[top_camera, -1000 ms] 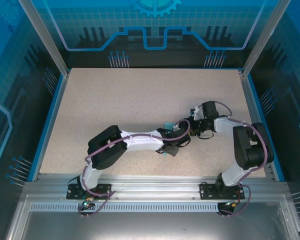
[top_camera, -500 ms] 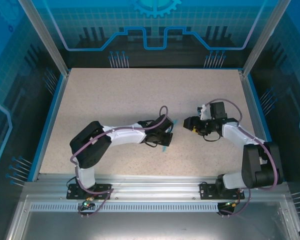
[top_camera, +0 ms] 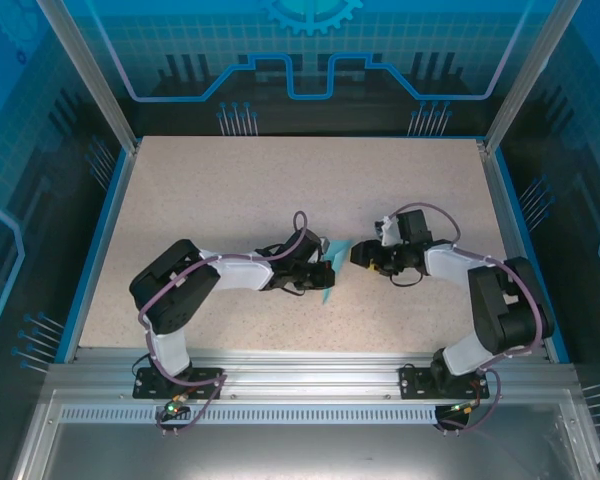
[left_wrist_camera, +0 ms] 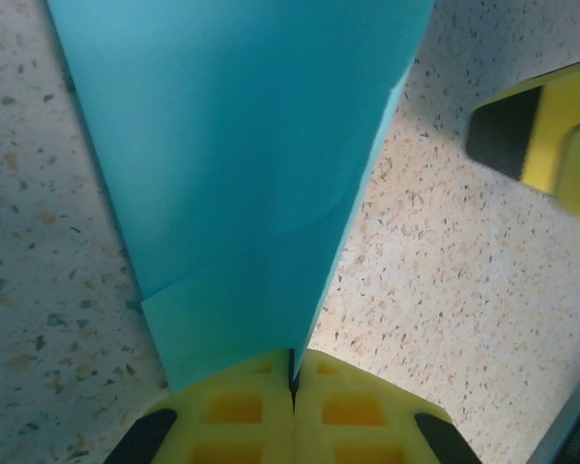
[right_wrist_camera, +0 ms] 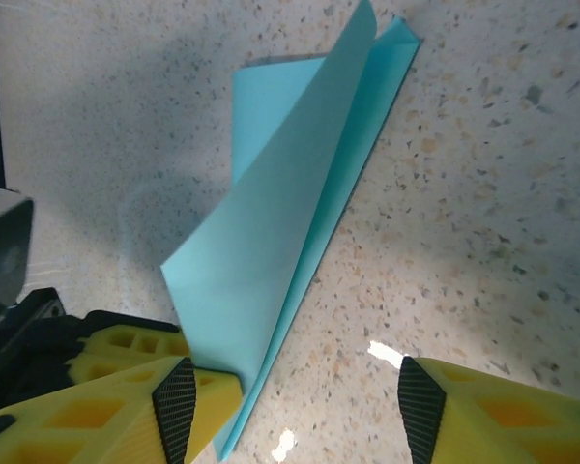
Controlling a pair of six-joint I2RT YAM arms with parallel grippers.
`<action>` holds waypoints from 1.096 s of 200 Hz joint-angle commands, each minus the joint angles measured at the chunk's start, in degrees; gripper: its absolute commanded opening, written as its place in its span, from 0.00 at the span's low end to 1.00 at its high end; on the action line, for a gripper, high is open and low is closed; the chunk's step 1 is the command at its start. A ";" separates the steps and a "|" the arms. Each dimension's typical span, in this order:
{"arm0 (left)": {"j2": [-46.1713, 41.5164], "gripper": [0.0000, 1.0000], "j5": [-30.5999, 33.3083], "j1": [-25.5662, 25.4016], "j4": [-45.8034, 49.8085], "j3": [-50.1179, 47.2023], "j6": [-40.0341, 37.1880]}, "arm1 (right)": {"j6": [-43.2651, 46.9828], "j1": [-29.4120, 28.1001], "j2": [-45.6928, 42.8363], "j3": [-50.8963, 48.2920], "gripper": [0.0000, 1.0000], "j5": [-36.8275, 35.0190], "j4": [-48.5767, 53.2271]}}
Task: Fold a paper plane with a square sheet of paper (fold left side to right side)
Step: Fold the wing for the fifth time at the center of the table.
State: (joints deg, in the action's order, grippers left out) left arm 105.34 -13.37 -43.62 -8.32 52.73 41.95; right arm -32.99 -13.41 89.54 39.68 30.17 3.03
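The square sheet of paper point(left_wrist_camera: 242, 174), on speckled tabletop point(top_camera: 230, 190), is pinched by left claw point(left_wrist_camera: 293, 372); right claw point(right_wrist_camera: 298, 401) gapes.

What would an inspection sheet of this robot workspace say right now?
Surface: speckled beige tabletop, blue edging.
Job's things: light-blue paper, folded over, its layers gaping apart.
Clutter: nothing seen.
Grippers: left gripper shut on one end of the paper; right gripper open, close by the paper, gripping nothing.
Cables: purple cables loop along both arms.
Surroundings: blue patterned walls; aluminium rail at the near edge.
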 commanded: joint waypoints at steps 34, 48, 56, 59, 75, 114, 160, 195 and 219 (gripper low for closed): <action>-2.13 0.00 -4.72 2.44 -10.40 -3.75 7.34 | -4.33 -3.54 6.18 3.66 0.56 -2.58 -6.38; -1.74 0.00 -5.04 2.79 -11.65 -4.19 8.68 | -4.95 -3.98 7.22 4.10 0.54 -2.60 -7.19; -1.39 0.00 -5.30 2.99 -12.33 -4.40 9.55 | -5.21 -4.20 7.75 4.41 0.54 -2.62 -7.48; -1.28 0.00 -5.39 3.11 -12.75 -4.59 9.88 | -5.28 -4.32 8.00 4.64 0.54 -2.59 -7.49; -0.60 0.00 -6.02 3.73 -15.10 -5.55 11.70 | -5.41 -4.61 9.11 5.59 0.53 -2.58 -7.64; -0.12 0.00 -6.76 5.01 -18.59 -7.49 13.95 | -5.59 -5.39 11.77 7.81 0.51 -2.88 -7.64; 1.33 0.00 -7.38 5.47 -21.65 -8.42 16.02 | -5.55 -6.67 14.65 10.39 0.51 -3.51 -6.58; 2.39 0.00 -7.79 6.05 -22.99 -9.00 17.14 | -5.43 -6.99 16.25 12.94 0.50 -4.63 -4.53; 2.98 0.00 -7.88 6.17 -22.95 -8.94 17.15 | -4.91 -7.16 17.09 13.73 0.50 -5.62 -2.31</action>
State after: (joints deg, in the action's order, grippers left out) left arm 107.00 -19.64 -38.06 -29.50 44.71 58.43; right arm -38.37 -19.55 104.73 51.81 26.50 -2.44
